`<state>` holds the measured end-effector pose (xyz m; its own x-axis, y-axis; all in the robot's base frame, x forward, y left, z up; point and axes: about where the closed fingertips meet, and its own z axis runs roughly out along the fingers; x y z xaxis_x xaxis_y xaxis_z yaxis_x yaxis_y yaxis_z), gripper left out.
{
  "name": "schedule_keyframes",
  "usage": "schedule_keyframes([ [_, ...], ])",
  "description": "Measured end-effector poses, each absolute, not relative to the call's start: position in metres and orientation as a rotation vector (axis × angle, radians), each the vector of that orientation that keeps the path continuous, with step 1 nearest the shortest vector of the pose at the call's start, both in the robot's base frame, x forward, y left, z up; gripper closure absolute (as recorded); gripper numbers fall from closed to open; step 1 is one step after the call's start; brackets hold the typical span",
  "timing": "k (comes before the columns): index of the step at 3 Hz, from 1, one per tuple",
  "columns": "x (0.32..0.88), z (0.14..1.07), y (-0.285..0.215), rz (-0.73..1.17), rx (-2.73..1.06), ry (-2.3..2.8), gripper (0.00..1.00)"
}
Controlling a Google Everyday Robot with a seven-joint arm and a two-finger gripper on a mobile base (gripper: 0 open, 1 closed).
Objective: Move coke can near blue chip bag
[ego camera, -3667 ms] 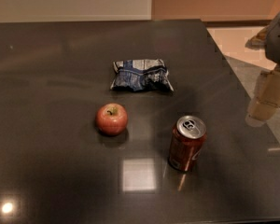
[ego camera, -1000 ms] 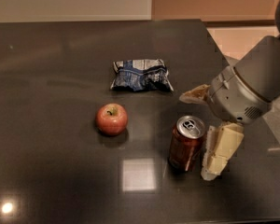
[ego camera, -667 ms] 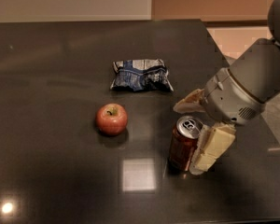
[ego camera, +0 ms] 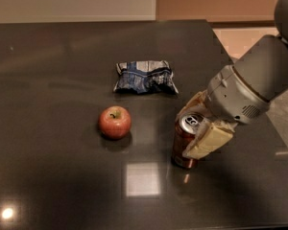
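Observation:
The coke can (ego camera: 181, 140), red with a silver top, stands upright on the dark table, right of centre. My gripper (ego camera: 188, 132) reaches in from the right and closes around the can, about a third open, with one tan finger (ego camera: 193, 102) behind it and the other finger (ego camera: 209, 143) in front of its right side. I cannot tell whether they touch the can. The blue chip bag (ego camera: 144, 76), crumpled dark blue and silver, lies flat behind the can and to its left, about a can's height away.
A red apple (ego camera: 114, 121) sits left of the can. The dark glossy table (ego camera: 48, 80) ends at its right edge (ego camera: 240, 75), behind my arm. My grey arm (ego camera: 259, 78) fills the right side of the view.
My gripper came in from the right edge of the table, dropped to can height, and slid left until its fingers straddle the can. The can has shifted slightly back and left; the bag and the apple have not moved.

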<state>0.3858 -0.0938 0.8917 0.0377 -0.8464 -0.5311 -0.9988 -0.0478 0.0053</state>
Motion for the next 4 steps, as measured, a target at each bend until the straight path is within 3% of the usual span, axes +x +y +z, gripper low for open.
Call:
schedule_keyframes([
  [1, 0.410, 0.906, -0.094, 0.506, -1.905, 1.874, 0.87],
  [2, 0.447, 0.913, -0.095, 0.495, -1.829, 1.914, 1.00],
  [4, 0.519, 0.904, -0.104, 0.492, -1.704, 2.026, 1.00],
])
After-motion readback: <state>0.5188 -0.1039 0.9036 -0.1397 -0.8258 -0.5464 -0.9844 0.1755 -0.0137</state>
